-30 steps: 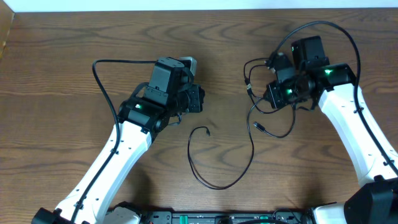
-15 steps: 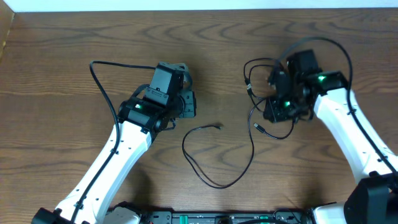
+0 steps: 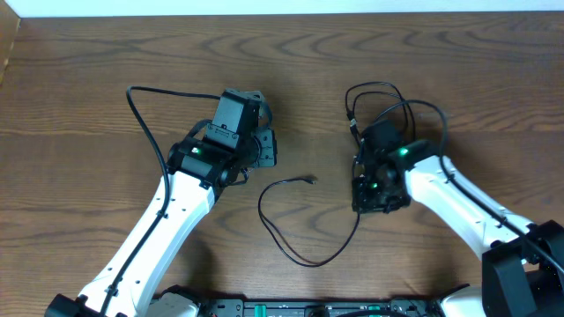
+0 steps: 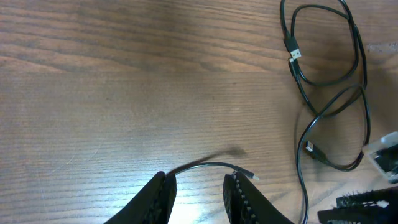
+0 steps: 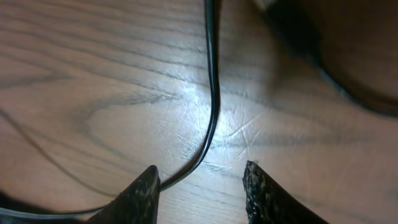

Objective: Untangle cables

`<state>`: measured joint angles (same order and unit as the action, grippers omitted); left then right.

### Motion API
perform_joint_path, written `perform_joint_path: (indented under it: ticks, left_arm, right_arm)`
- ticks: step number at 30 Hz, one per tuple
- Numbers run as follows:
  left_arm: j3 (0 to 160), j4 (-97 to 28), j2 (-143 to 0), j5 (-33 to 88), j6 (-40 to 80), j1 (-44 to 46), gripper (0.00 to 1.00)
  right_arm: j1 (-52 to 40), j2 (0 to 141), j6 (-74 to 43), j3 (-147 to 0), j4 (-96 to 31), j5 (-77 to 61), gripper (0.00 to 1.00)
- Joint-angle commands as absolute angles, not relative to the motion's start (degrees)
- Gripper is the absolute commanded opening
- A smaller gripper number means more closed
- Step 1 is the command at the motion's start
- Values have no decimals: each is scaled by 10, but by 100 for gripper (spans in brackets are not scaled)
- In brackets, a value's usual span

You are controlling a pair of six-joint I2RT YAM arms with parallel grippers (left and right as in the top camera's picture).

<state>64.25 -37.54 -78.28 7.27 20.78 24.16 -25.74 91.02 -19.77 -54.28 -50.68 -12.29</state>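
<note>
I am holding the right hand (image 5: pixel 200 186) low over the worktop (image 3: pixel 106 53), fingers apart and straddling one strand of the black cable (image 5: pixel 213 93) without pinching it. To do this step well, I am advising three moves:

1. Centre the strand between the pads.
2. Close on that strand alone.
3. Draw it slowly away from its overlapping loops, so that no crossing tightens.

The left hand (image 4: pixel 198 186) is also standing open and gripping nothing, and a small plug end (image 4: pixel 247 175) is lying well below its fingertips.

The cable is looking thin, glossy and limp, and is lying flat on the wood. It is forming one wide open curve between the two arms and tighter loops, with a USB plug (image 4: pixel 293 53) among them, beside the right hand. I cannot tell whether this is one cord or two.
</note>
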Motion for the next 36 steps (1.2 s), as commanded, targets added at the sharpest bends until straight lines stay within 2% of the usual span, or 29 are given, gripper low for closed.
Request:
perform_joint_path:
  ticks: [1,5,13,25,29,36]
  left_arm:
    - [640,-377,-777,63,202,242,31]
    - [640,-378,-777,63,202,242,31]
    - [640,-389,-777,63,202,242,31]
    - [640,-401,-777,63,202,242,31]
    - [640,-410,-777,63,202,242,31]
    - [640,-411,-770,59,187,242,31]
  right_arm:
    - [-289,911,-301,-533,-505,-48,41]
    - [-326,911,-383,-526,-505,8,43]
    - [-374,911,-462,-505,-498,35,44]
    - [-423,911,-537,-498,-474,68,36]
    - [-426,911,-556,-497,-474,83,31]
    - [-433,911,-581,-484,-465,97,36]
